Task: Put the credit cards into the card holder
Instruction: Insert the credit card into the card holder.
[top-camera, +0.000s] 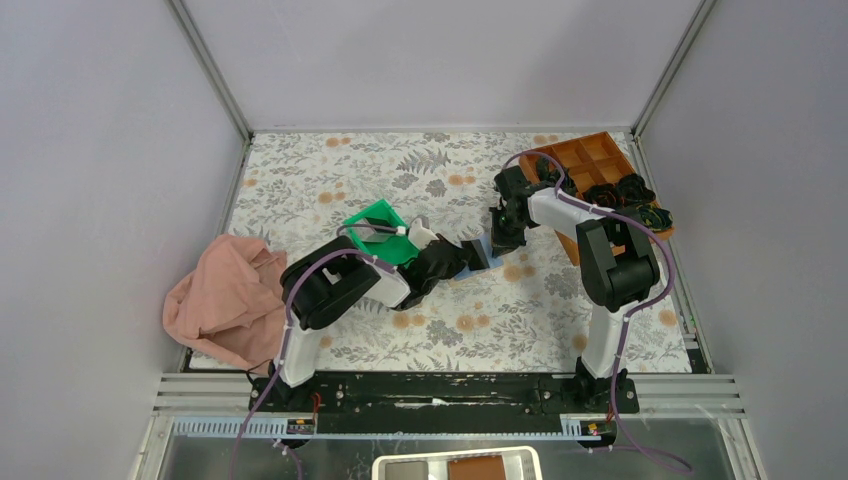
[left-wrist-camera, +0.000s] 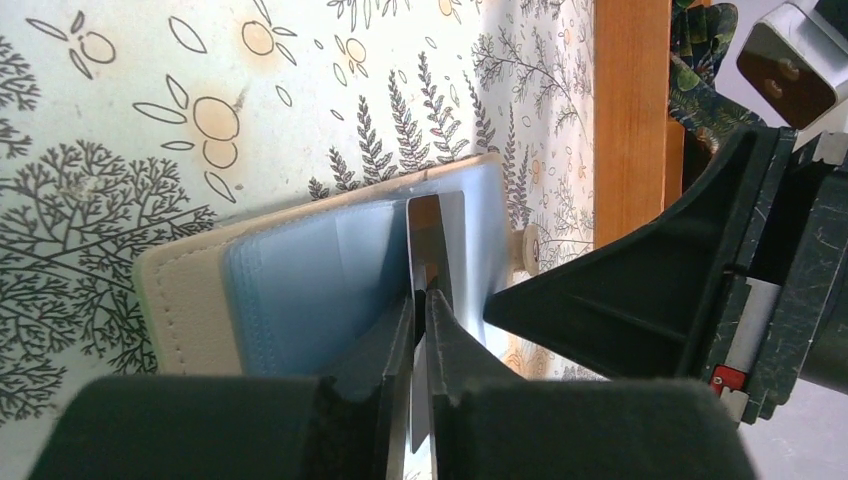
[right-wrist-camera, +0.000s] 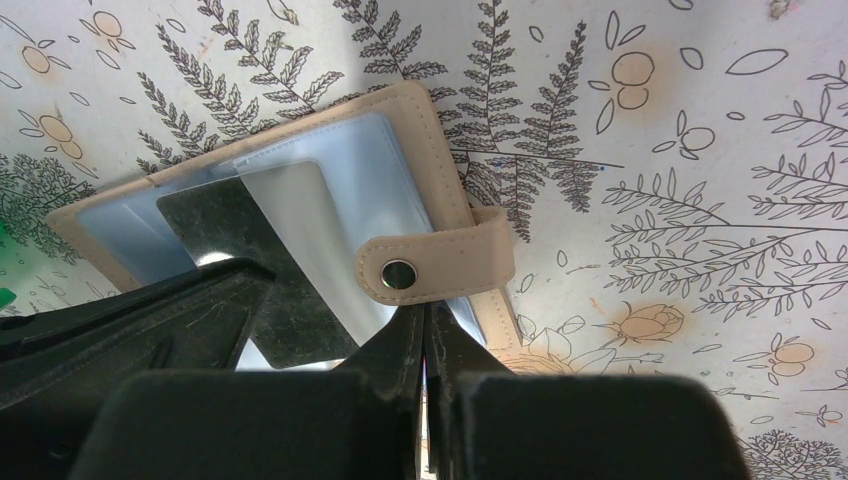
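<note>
Surface: floral table (top-camera: 330, 180) inside plain grey walls.
Holder (right-wrist-camera: 430, 150): lay open mid-table, blue-grey sleeves up, between the two grippers and right of the green tray (top-camera: 380, 225).
Card (right-wrist-camera: 210, 220): dark, its far end lay over the holder's clear sleeves; whether it sat inside one could not be told.
Left gripper (left-wrist-camera: 420, 300): pinched the card's near end.
Right gripper (right-wrist-camera: 425, 325): clenched tight, tips at the holder's edge just under the tab (right-wrist-camera: 440, 260).
Box (top-camera: 590, 155): orange-brown, far right corner.
Cloth (top-camera: 225, 300): pink, bunched at the left edge.
</note>
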